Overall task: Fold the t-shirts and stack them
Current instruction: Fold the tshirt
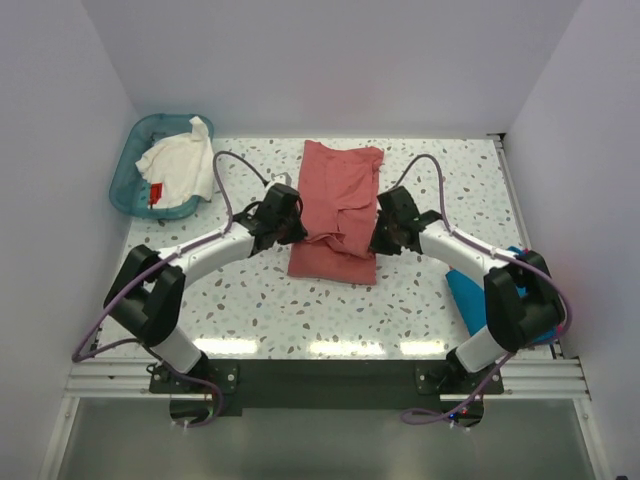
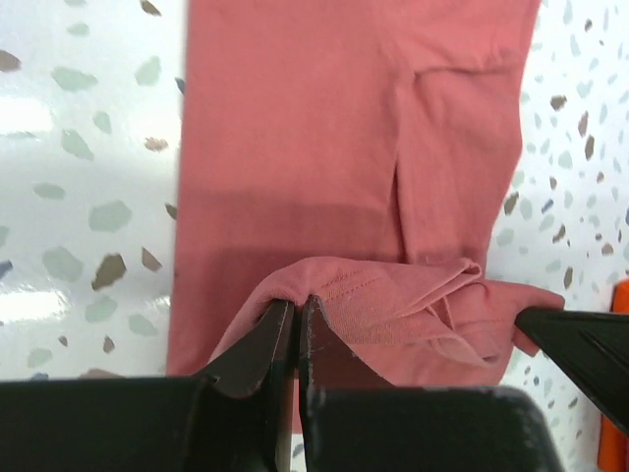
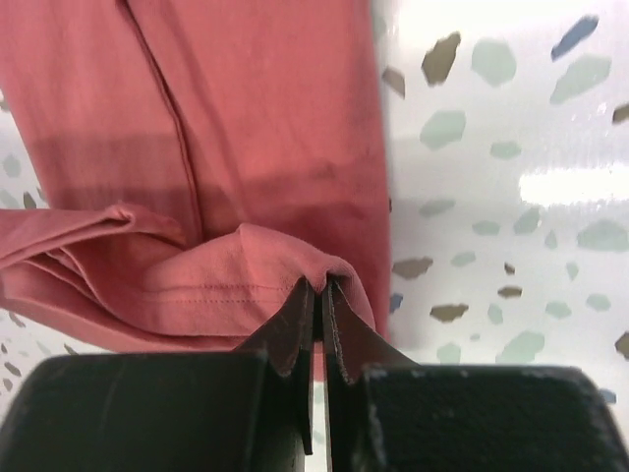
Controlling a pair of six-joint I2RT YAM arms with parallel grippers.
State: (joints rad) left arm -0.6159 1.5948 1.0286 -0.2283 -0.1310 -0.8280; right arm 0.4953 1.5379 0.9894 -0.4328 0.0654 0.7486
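Note:
A salmon-red t-shirt [image 1: 338, 205] lies lengthwise in the middle of the table, partly folded. My left gripper [image 1: 292, 228] is shut on its left hem, pinching a fold of cloth [image 2: 334, 295] lifted off the layer below. On the other side my right gripper [image 1: 382, 238] is shut on the right hem [image 3: 246, 270]. The held edge hangs over the shirt's lower half. A white t-shirt [image 1: 180, 165] with a small red tag lies crumpled in the teal basket. A folded teal-blue t-shirt [image 1: 466, 290] lies by the right arm, mostly hidden.
The teal plastic basket [image 1: 128, 165] stands at the back left corner. The speckled table [image 1: 300, 310] runs to white walls at the back and sides. An orange-red sliver [image 2: 615, 433] shows at the right edge of the left wrist view.

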